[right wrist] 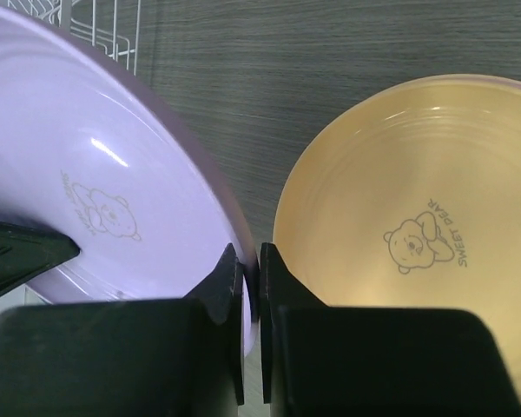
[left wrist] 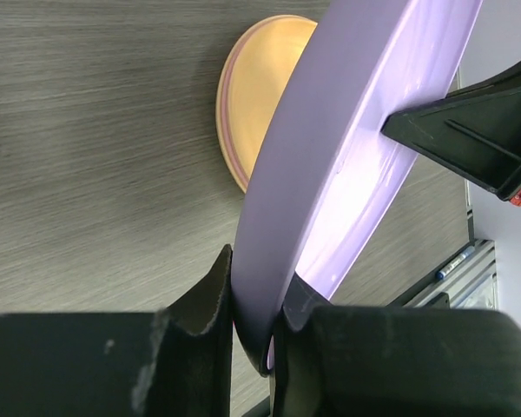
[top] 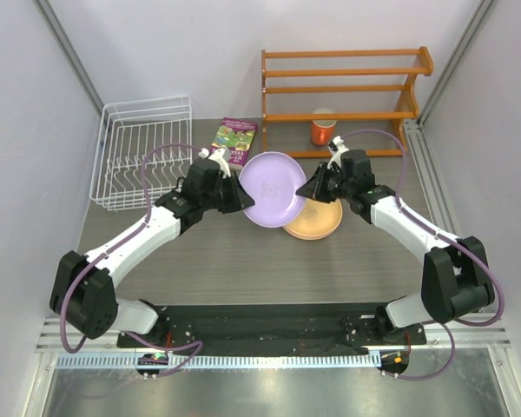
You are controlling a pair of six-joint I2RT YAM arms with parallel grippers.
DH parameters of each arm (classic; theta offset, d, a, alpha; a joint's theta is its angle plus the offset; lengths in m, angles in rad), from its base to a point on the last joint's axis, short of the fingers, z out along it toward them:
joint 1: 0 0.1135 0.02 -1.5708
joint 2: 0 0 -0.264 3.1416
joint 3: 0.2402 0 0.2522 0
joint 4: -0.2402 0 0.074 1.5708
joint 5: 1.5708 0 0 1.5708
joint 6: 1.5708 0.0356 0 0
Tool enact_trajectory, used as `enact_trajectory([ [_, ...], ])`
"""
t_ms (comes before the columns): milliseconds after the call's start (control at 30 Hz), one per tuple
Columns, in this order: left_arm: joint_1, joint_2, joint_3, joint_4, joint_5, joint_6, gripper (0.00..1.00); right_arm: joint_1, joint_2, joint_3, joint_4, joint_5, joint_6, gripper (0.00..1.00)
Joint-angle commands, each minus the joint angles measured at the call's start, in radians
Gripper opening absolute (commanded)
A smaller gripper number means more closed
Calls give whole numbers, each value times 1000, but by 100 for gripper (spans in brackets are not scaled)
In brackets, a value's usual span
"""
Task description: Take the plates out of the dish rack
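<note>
Plates are sitting in 2 places. 1 lavender plate (top: pixel 273 187) is hanging tilted above the table (top: pixel 243 261), pinched from both sides. The left gripper (top: pixel 240 198) is clamping the plate's left rim, its 2 fingers narrowed to the thickness of the edge, 1 finger on each face. The right gripper (top: pixel 307 189) is nipping the opposite rim, its jaws drawn almost together with the thin edge lying between them. Neither gripper is touching anything else.

1 yellow-orange plate (top: pixel 317 224) is lying flat on the table, just beside and partly under the lavender plate's right edge. In the left wrist view a thin pink edge (left wrist: pixel 227 130) is showing beneath its rim; whether that is a whole plate I cannot tell. Both the lavender and the yellow-orange plate are showing 1 small printed bear each.

1 white wire dish rack (top: pixel 143 152) is standing at the far left of the table, well apart from the plates. 1 orange wooden shelf (top: pixel 347 82) is standing at the back, with 1 orange mug (top: pixel 323 132) on its bottom level. 1 purple booklet (top: pixel 235 141) is lying between the rack and the mug.
</note>
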Motion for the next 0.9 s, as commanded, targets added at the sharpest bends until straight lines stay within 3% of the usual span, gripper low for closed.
enact_trajectory([
  [0, -16, -54, 4, 81, -18, 26, 13, 2, -55, -4, -6, 92, -12, 1],
  [33, -16, -50, 4, 69, -40, 28, 31, 0, -66, -4, -31, 109, -24, 1],
  [133, -16, -38, 10, 41, -76, 46, 54, -5, -109, 4, -101, 185, -41, 1],
  [300, -16, -53, -4, -21, -273, 46, 71, -35, -170, -1, -190, 302, -55, 1],
  [467, -16, -89, -31, -31, -409, 89, 71, -96, -152, 10, -318, 397, -75, 1],
  [667, -16, -165, -111, -39, -638, 158, 71, -161, -117, -8, -342, 343, -75, 1],
  [867, -16, -250, -171, -44, -776, 212, 71, -173, -57, 2, -347, 267, -82, 1],
])
